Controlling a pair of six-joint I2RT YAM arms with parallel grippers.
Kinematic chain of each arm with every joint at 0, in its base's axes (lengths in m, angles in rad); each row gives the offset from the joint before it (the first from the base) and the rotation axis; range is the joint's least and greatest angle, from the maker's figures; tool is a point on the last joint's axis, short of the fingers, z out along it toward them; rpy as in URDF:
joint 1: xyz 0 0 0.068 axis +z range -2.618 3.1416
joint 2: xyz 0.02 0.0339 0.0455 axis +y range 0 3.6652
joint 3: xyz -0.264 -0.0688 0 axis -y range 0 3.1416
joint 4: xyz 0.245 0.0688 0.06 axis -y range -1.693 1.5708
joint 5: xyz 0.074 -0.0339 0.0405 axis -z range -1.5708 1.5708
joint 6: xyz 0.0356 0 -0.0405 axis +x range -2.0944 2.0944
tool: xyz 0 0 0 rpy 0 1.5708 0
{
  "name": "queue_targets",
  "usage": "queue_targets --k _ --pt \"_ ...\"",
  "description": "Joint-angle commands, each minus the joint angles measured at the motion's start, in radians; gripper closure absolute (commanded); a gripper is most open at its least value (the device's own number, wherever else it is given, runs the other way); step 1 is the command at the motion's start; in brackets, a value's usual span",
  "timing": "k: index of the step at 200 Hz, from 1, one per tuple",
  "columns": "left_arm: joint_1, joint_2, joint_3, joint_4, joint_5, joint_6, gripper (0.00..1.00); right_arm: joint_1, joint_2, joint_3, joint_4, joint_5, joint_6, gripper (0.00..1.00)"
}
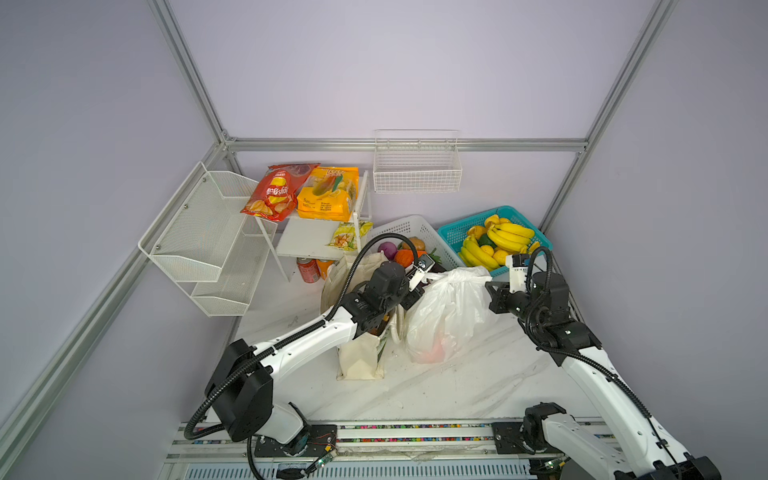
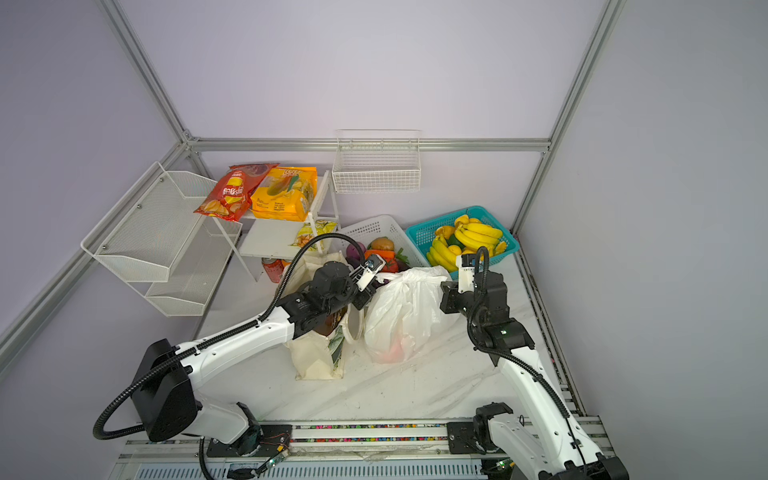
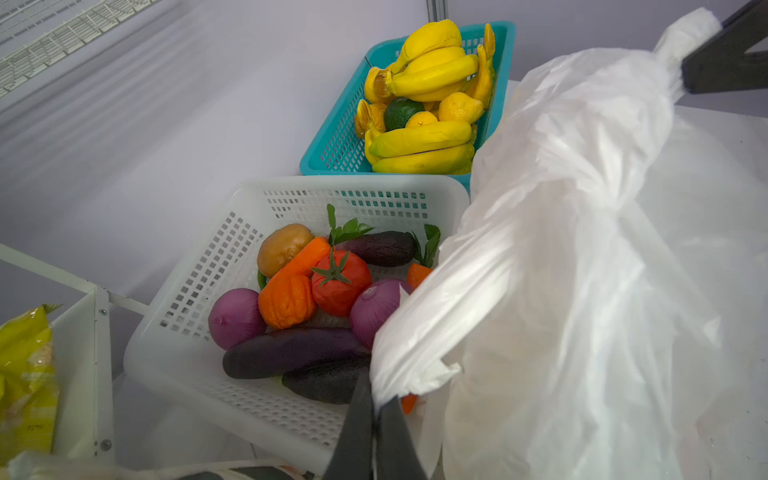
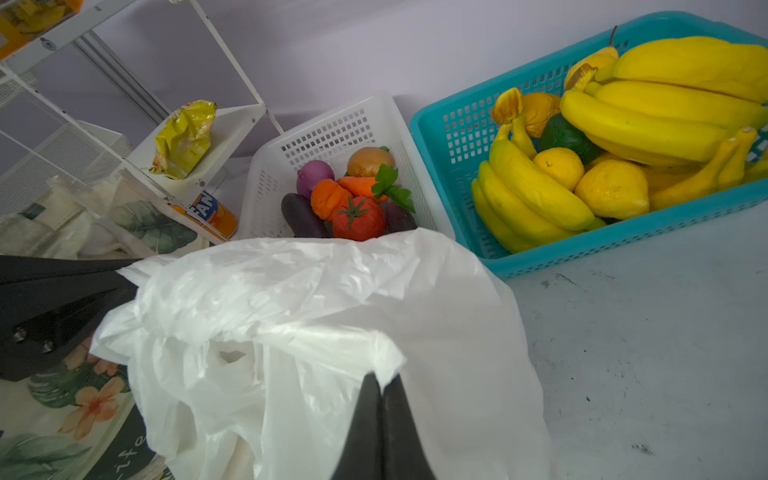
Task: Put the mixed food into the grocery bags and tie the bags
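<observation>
The plastic bag [image 1: 444, 316] stands mid-worktop [image 1: 457, 386], with an orange-red lump [image 1: 434, 351] showing through its lower part. The left gripper [image 3: 376, 399] is clenched on a bunched handle at the bag's upper left. The right gripper [image 4: 382, 380] is clenched on plastic at the bag's upper right, and a twisted band of bag runs between them. The tote [image 1: 359, 353] stands just beside the bag's left side, partly under the left arm. Behind the bag, towards the back right corner, sit a white basket [image 1: 415, 230] of vegetables and a teal basket [image 1: 453, 232] of bananas.
</observation>
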Motion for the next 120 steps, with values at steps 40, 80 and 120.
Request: queue_targets --k 40,80,120 --pt "0.075 -0.048 0.025 -0.032 -0.19 0.042 1.0 -0.079 0.045 -0.02 -0.023 0.116 0.067 1.0" --pt "0.091 -0.053 0.016 -0.037 -0.227 0.066 1.0 -0.131 0.049 -0.034 -0.015 0.131 0.104 1.0" --pt "0.101 -0.083 -0.009 -0.003 0.103 0.123 1.0 -0.134 0.045 -0.051 0.052 -0.009 0.078 1.0"
